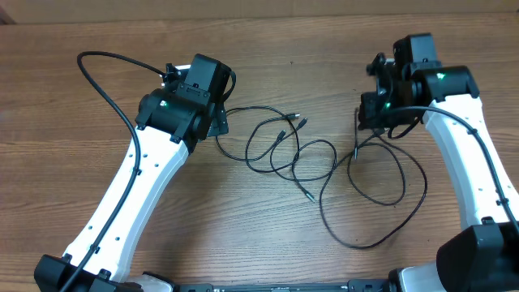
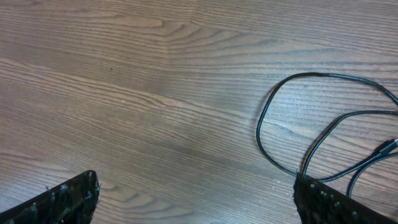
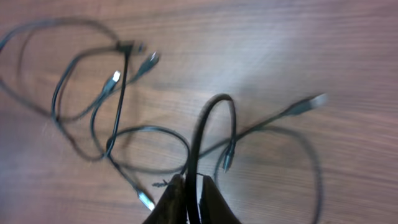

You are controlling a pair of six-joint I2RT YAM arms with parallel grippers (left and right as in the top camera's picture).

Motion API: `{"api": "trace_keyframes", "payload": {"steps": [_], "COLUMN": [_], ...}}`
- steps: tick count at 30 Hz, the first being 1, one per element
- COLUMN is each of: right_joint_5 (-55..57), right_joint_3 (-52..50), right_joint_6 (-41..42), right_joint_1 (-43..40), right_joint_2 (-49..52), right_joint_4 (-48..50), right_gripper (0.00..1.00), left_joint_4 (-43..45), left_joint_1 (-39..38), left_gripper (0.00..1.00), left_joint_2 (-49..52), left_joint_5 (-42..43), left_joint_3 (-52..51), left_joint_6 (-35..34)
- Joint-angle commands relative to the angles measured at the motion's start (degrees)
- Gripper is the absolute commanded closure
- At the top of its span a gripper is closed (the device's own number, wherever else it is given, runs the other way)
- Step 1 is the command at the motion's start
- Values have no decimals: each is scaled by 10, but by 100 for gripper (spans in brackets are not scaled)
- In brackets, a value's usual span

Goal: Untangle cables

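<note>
Pinches one black cable point(image 3: 200, 121) in the closed right hand point(image 3: 186, 186) — likely to draw its loop out of the other cables point(image 1: 292, 154) sprawled to that hand's left. Holds the left hand point(image 2: 199, 199) wide open and empty beside the tangle's far loop. Leaves bare tabletop point(image 1: 243, 235) all round — room to pull apart.

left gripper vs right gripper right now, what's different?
Jaws: the left gripper stands wide open; the right gripper is shut.
Load: the left gripper holds nothing, with only bare table between its fingers; the right gripper pinches a black cable that arches away from its tips.
Nearby: a cable loop runs past one finger of the left gripper, ungripped.
Shared: black fingers, same wooden table.
</note>
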Motion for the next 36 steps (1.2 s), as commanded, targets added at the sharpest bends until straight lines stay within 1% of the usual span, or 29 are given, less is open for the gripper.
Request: {"api": "trace_keyframes", "payload": {"steps": [1,8,10,11,13,15,16,17,19,22,23,25,26,29,31,36], "right_joint_5": [-44,-127,-127,-127,-127,-127,-127,-126,-124,-110,-105,-105,-105,-106,-108,-115], "right_joint_3": [-53,-179,-202,-212,-225,-234,-236,-238,-246,-265,-273,-282,-291,-308,-315,-329], "right_joint_6": [-47,-57,-58,-58,-58,-58,-58,-58,-58,-61,-80,-137,-188,-276,-296,-296], "right_joint_1": [-2,-1,0,1,7,20,26,30,41,47,47,47,47,47,47,47], "right_joint_2": [0,1,2,2,2,2,2,2,2,2,2,2,2,2,2,20], "right_joint_4": [30,173,193,201,208,220,227,234,261,302,311,312,311,314,327,376], "right_gripper": [92,90,84,78,60,33,24,17,12,11,12,12,12,12,14,20], "left_joint_4": [2,2,2,2,2,2,2,2,2,2,2,2,2,2,2,2], "left_joint_1": [3,3,3,3,3,3,3,3,3,3,3,3,3,3,3,3], "left_gripper": [0,0,0,0,1,0,0,0,0,1,0,1,1,0,0,0], "left_joint_2": [-14,-14,-14,-14,-14,-14,-14,-14,-14,-14,-14,-14,-14,-14,-14,-14], "left_joint_5": [-11,-11,-11,-11,-11,-11,-11,-11,-11,-11,-11,-11,-11,-11,-11,-11], "left_joint_3": [-3,-3,-3,-3,-3,-3,-3,-3,-3,-3,-3,-3,-3,-3,-3,-3], "left_joint_6": [11,11,11,11,11,11,11,11,11,11,11,11,11,11,11,11]}}
